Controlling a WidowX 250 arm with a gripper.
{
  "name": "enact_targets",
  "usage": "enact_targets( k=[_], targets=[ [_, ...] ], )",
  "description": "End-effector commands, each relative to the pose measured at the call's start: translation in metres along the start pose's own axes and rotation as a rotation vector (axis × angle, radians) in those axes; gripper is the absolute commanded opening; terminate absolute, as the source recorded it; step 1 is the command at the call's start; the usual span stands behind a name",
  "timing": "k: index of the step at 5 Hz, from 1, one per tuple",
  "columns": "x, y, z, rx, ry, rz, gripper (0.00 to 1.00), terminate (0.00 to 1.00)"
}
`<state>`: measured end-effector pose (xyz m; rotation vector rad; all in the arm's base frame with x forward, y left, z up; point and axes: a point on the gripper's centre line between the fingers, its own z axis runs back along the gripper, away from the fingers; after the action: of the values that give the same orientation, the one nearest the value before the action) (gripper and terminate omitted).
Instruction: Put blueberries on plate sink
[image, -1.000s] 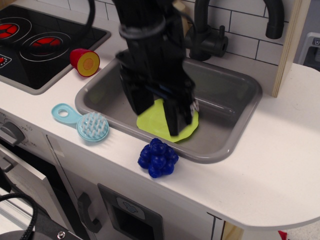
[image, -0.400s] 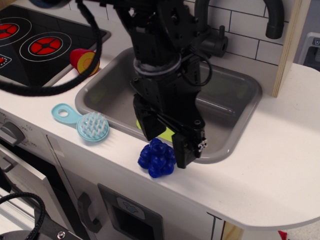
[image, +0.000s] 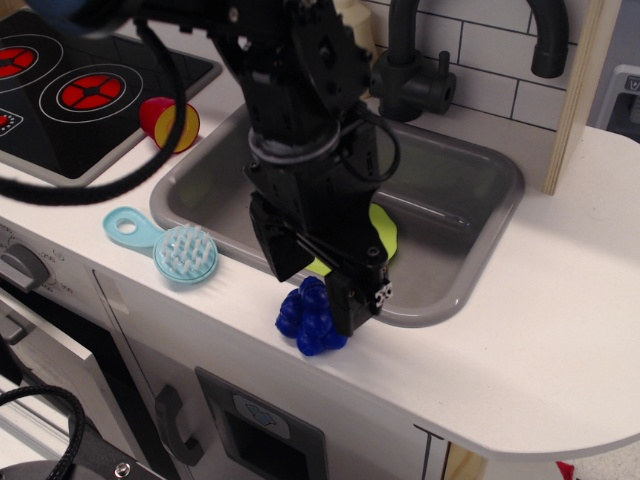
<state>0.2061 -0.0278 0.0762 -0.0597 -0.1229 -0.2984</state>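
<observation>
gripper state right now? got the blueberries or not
gripper: open, jaws still above the blueberries on the counter; not yet closed on them.

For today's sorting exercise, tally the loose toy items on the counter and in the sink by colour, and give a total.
Blue: 2, the blueberries and the light-blue brush
Green: 1, the plate in the sink
Red and yellow: 1, the cut toy fruit
Pale yellow: 1, the bottle behind the sink
Total: 5
</observation>
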Motion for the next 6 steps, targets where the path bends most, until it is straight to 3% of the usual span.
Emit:
enact_targets(
  k=[1,3,4,6],
  targets=[
    [-0.003,0.002,-0.014,0.065,-0.031,-0.007,1.0,0.0],
    [0.0,0.0,-0.026,0.092,-0.042,0.015,1.0,0.0],
    [0.001,0.001,-0.028,0.087,-0.036,0.026,0.0,0.0],
    [0.006,0.005,-0.019,0.084,-0.049,0.033,0.0,0.0]
  ],
)
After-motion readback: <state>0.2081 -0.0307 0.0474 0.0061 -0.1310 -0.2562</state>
